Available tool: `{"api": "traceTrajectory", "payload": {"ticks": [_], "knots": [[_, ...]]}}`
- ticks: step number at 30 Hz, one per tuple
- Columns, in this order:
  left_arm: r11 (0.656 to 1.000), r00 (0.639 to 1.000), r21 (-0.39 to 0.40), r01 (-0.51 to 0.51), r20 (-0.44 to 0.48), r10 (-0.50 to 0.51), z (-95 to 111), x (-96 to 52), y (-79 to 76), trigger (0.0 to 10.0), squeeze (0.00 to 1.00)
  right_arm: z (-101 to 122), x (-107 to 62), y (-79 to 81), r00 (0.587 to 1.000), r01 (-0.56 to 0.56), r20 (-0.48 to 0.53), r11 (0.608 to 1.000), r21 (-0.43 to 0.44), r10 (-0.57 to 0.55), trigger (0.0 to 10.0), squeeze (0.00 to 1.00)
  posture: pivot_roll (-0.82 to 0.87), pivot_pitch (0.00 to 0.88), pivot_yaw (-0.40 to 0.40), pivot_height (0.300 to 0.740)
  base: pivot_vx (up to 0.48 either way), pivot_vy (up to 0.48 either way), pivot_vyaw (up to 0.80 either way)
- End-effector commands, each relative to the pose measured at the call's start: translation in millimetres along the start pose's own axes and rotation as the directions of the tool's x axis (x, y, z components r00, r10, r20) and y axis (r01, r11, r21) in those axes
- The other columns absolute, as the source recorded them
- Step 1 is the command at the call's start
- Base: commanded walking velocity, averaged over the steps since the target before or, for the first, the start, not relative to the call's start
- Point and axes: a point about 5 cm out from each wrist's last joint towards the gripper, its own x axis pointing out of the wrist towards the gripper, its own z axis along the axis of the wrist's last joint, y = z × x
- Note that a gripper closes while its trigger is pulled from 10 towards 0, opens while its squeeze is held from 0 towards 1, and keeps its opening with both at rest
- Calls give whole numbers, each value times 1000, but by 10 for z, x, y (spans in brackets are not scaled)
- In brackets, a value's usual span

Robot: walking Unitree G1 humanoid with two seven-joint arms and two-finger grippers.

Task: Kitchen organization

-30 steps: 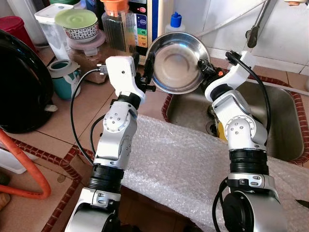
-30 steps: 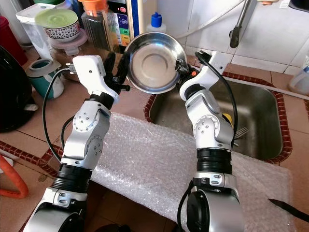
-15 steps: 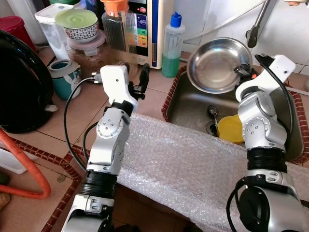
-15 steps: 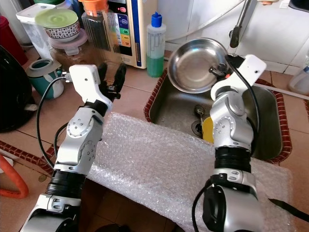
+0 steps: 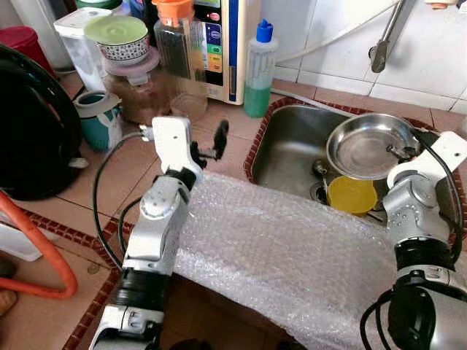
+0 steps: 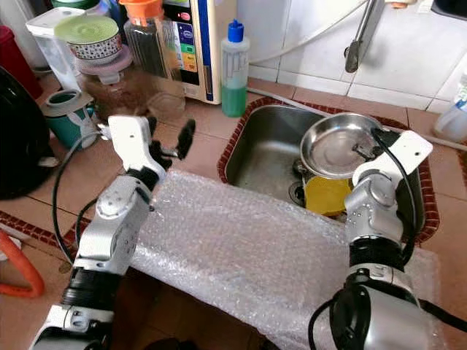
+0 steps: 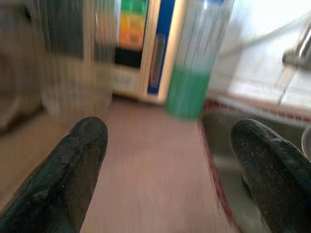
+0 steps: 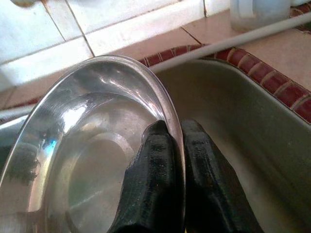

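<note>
Left arm: I have it raised from the lower left, forearm angled up and forward, wrist housing uppermost. Left hand (image 5: 206,143): its two black fingers (image 7: 68,170) spread wide apart, nothing between them.

Right arm: I have it upright at the right, elbow bent, wrist turned inward. Right hand (image 8: 170,145): black fingertips pressed close together, pinching a thin metal rim between them.

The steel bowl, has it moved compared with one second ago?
Yes. The steel bowl, pinched by the right gripper, went rightward from beside the soap bottle to over the sink.
</note>
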Motion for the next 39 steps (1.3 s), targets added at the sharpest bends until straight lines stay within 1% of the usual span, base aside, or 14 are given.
{"api": "traceTrajectory", "payload": {"ticks": [1,4,11,12,13,14,15,16,17,19,20,21,32,39], "knots": [[999,998,9,30,-46,-30,-74,-18,-18,10000,1000,43,24,17,1000,-16,19,999,-37,17,10000,0,-7,102,45,740,0,0,0],[997,994,21,71,-89,-69,-157,-39,-68,10000,1000,-25,52,-77,999,-33,-18,995,-92,31,10000,0,-6,105,59,740,0,0,0],[995,992,40,92,-96,-88,-129,-23,-74,10000,1000,-107,78,-241,997,-8,-78,997,-74,2,10000,0,4,99,67,740,0,0,0],[995,991,42,93,-96,-89,-118,-24,-67,10000,855,-136,79,-260,996,-10,-93,997,-83,3,10000,0,5,97,68,740,0,0,0],[995,991,45,94,-97,-89,-117,-25,-61,10000,773,-164,76,-258,994,-21,-108,996,-85,12,10000,0,10,94,67,740,0,0,0],[995,991,45,94,-97,-89,-117,-25,-61,10000,773,-164,76,-258,994,-21,-108,996,-85,12,10000,0,10,94,67,740,0,0,0],[994,991,48,95,-99,-90,-119,-28,-58,10000,192,-176,74,-246,994,-27,-112,996,-88,17,10000,0,12,92,66,740,0,0,0],[994,991,50,95,-100,-90,-121,-30,-56,10000,192,-182,73,-237,993,-31,-114,995,-90,21,10000,0,13,91,66,740,0,0,0],[994,991,55,96,-102,-90,-121,-34,-54,10000,0,-193,71,-221,993,-37,-118,996,-84,27,10000,27,16,90,66,740,0,0,0],[994,991,60,96,-103,-90,-122,-37,-53,10000,0,-200,70,-211,992,-41,-121,996,-79,31,10000,27,17,90,65,740,0,0,0],[993,990,64,97,-105,-90,-124,-42,-54,10000,0,-208,68,-197,992,-44,-123,996,-79,34,10000,957,19,89,67,740,0,0,0],[993,990,68,98,-110,-90,-129,-47,-56,10000,0,-226,63,-166,991,-53,-129,996,-75,43,10000,1000,19,90,69,740,0,0,0],[990,989,88,108,-113,-98,-131,-26,-75,10000,0,-296,49,-173,987,-23,-158,999,-44,16,10000,1000,16,89,57,740,0,0,0],[990,989,95,104,-111,-93,-129,-31,-77,10000,0,-265,60,-126,988,-34,-150,999,-40,28,10000,1000,18,90,59,740,0,0,0]]}}
